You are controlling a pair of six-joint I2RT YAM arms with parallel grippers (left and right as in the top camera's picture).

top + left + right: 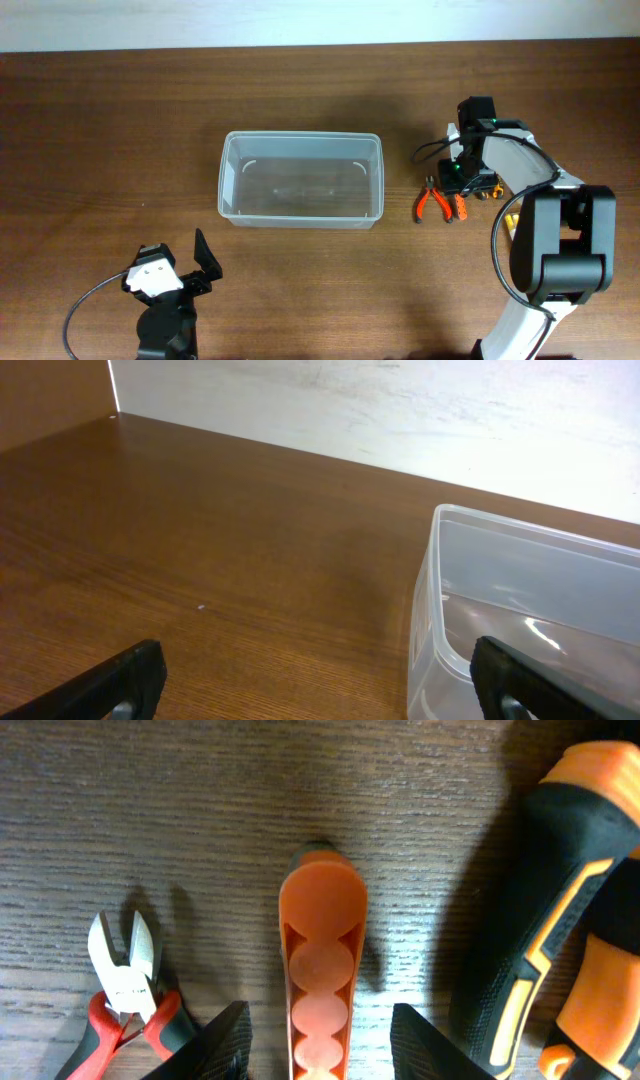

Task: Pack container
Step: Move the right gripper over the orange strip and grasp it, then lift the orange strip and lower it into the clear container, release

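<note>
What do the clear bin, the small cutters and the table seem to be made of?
The container looks like glossy translucent plastic: the table shows through it. The cutters seem to have bare pale metal blades and red grips, perhaps rubber or plastic. The table looks like brown wood or wood-look laminate, judging by its grain.

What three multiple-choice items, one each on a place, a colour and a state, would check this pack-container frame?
1. Where do the red-handled cutters lie? A in the container; B on the table beside the container; C off the table.
2. What colour is the tool between the right gripper's fingers? A blue; B orange; C green.
3. What state is the container in? A empty; B half full; C lidded.
Key: 1 B, they lie on wood outside its wall; 2 B, the wrist view shows an orange handle; 3 A, its bare floor shows overhead.
</note>
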